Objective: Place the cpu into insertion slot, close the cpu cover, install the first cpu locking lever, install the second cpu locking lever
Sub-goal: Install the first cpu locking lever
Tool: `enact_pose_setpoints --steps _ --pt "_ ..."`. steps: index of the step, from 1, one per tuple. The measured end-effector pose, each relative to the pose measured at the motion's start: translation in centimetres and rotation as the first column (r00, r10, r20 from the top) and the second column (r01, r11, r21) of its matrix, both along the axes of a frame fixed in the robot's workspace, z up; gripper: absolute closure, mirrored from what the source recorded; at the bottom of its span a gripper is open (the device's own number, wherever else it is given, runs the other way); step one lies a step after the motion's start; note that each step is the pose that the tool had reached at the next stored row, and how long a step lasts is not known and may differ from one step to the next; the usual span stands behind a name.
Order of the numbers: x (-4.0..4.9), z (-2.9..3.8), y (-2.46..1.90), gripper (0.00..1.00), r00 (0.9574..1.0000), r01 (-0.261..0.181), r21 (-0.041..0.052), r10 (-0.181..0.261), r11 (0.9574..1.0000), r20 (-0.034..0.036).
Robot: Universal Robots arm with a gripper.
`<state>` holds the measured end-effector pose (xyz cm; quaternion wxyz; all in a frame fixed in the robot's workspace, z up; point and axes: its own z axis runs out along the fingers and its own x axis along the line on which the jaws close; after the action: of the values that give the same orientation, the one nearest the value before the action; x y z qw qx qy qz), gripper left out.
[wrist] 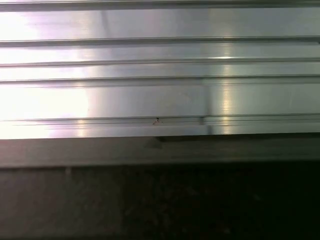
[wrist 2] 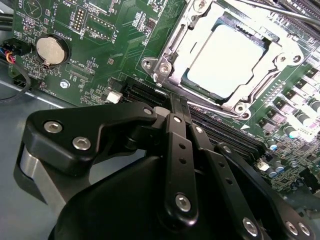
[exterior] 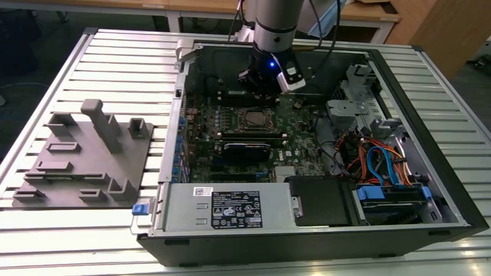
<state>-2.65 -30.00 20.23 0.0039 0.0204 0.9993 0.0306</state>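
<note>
I'm hovering the pincer [wrist 2: 176,107], pressed together and empty, beside the slot [wrist 2: 227,60]; chip [wrist 2: 225,57] is sitting under the cover [wrist 2: 280,55], so I'm keeping approach slow.

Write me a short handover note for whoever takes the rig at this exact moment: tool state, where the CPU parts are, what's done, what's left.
Tool: fingers together, holding nothing, poised just beside the socket over the motherboard; in the exterior view it hangs inside the open PC case.
CPU: seated in the insertion slot, silvery top showing.
CPU cover: lying down over the CPU, framing it through its window.
Done: CPU placed; cover appears closed.
Left: the locking levers; whether either is latched cannot be told from these views, so check both before going on.
</note>
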Motion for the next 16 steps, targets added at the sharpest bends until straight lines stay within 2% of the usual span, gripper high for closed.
enact_pose_setpoints --steps 16 --pt "0.11 -0.02 0.0 0.9 1.0 0.0 -0.0003 0.0 1.0 -0.0002"
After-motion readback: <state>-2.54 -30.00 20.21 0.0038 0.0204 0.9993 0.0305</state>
